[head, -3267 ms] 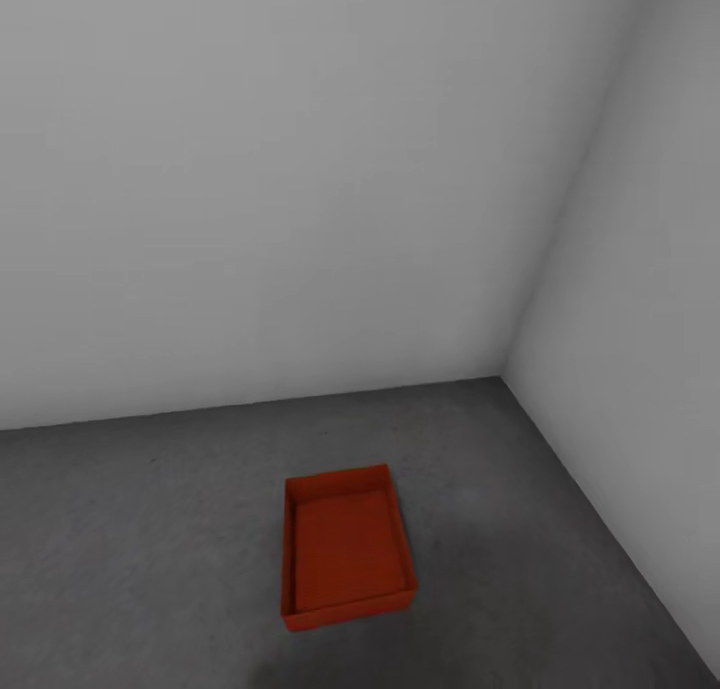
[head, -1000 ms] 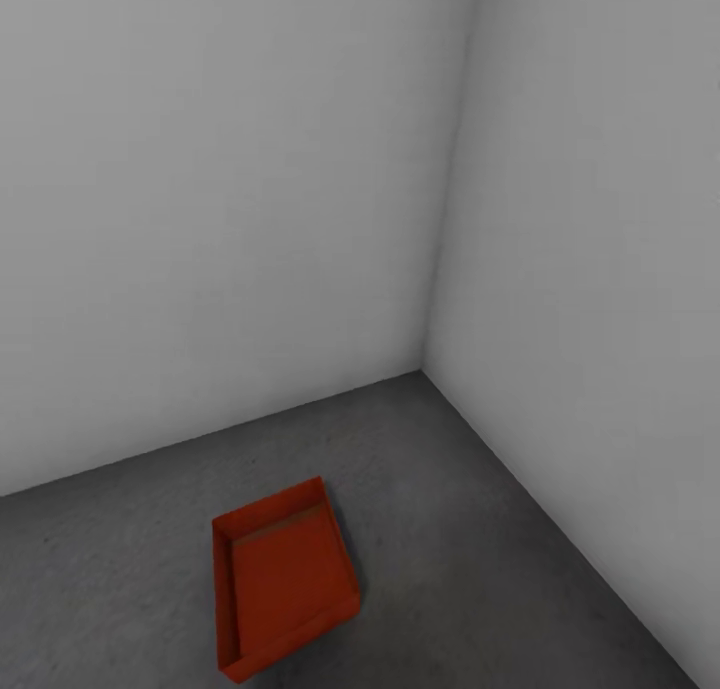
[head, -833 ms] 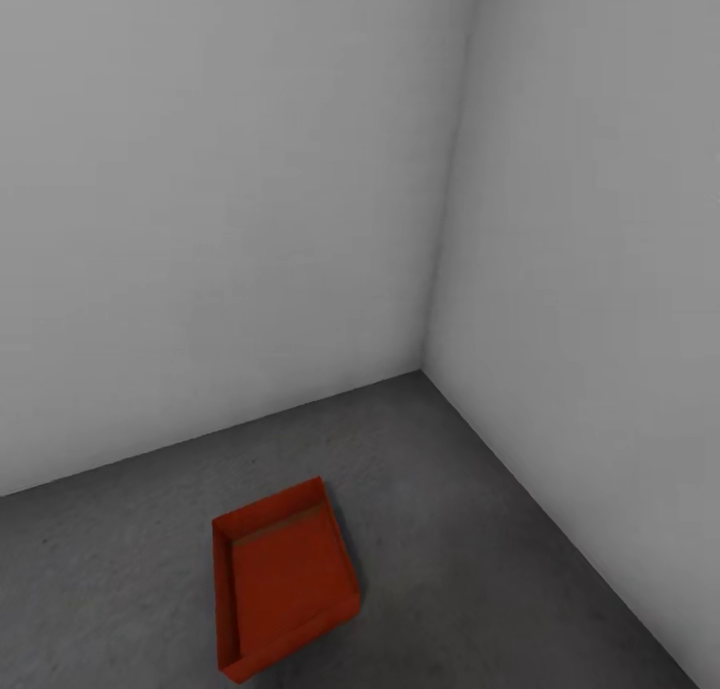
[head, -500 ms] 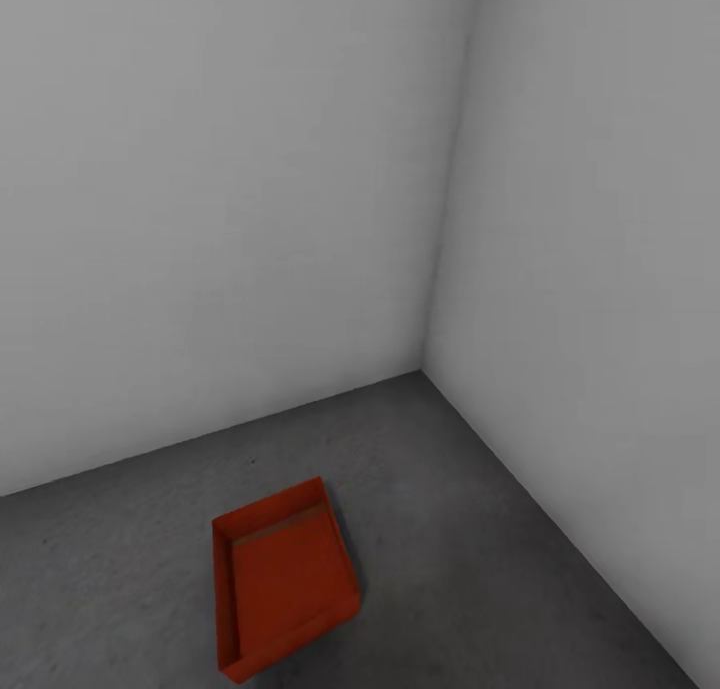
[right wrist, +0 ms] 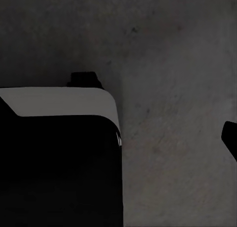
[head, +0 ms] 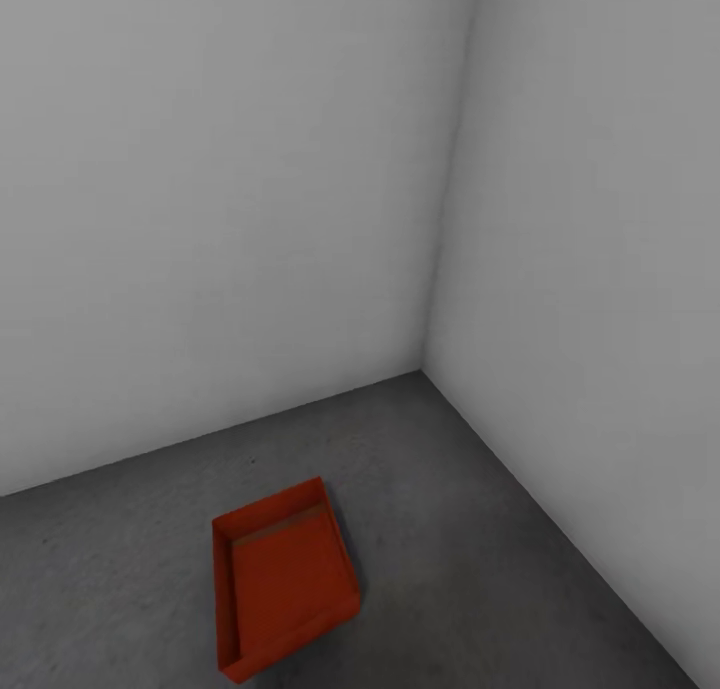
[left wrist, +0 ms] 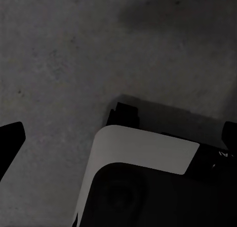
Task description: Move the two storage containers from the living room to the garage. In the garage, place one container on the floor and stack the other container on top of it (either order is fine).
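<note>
A bare corner of the garage, seen from the robot's head looking forward and down. To the left stands a plain pale grey wall (head: 220, 199), lit evenly. At its foot the dark grey, mottled concrete floor (head: 440, 529) spreads out.

Low and left of centre on that floor lies one orange-red storage container (head: 283, 579). It sits flat, open side up, with low straight walls and a flat bottom. Its sides run roughly in line with the walls, so one corner points toward the room's corner. It stands apart from both walls, with bare concrete all round it, and nothing is inside it or on top of it.

Further right, the two walls meet in a vertical corner line (head: 447, 209). Beyond it the right-hand wall (head: 600, 269), equally plain and grey, runs toward the viewer along the right edge of the floor.

The left wrist camera looks down on the same concrete, with part of the robot's base (left wrist: 143, 182), white-edged over black, below it. Two dark fingertips (left wrist: 10, 143) of the left gripper poke in, one at each side edge; its jaws are wide apart.

The right wrist camera shows a matching scene: concrete, the base (right wrist: 59, 153), and one dark fingertip (right wrist: 230, 134) at the edge. Its state cannot be told.
</note>
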`<state>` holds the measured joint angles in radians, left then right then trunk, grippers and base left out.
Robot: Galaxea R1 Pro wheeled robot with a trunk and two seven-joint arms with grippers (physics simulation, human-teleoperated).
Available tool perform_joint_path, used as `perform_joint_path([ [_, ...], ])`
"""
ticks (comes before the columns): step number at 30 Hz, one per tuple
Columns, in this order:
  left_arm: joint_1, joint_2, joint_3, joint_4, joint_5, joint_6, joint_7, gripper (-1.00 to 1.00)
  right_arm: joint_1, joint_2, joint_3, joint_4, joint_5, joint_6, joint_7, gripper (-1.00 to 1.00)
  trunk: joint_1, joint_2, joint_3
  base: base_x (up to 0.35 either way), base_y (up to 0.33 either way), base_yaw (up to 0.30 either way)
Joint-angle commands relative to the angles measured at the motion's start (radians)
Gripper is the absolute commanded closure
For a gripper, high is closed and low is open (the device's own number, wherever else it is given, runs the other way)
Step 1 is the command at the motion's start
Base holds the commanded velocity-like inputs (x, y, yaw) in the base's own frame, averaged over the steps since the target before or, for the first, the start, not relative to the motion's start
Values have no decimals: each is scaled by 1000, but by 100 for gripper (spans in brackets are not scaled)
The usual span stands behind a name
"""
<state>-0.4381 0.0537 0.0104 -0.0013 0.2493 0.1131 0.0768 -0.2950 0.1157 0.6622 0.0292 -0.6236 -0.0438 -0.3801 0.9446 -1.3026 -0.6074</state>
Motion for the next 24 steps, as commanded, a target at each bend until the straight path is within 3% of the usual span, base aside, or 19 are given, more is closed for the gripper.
perform_joint_path([
  [1, -1, 0, 1, 0, 5, 3, 2, -100, -1, 1, 8, 3, -8, -6, 0, -100, 0, 0, -1, 0, 0, 0],
  [12, -1, 0, 1, 0, 5, 3, 2, -100, -1, 6, 8, 3, -5, -15, 0, -100, 0, 0, 0, 0, 0, 4],
  [24, -1, 0, 1, 0, 5, 3, 2, -100, -1, 10, 9, 3, -5, -12, 1, -100, 0, 0, 16, 0, 0, 81],
])
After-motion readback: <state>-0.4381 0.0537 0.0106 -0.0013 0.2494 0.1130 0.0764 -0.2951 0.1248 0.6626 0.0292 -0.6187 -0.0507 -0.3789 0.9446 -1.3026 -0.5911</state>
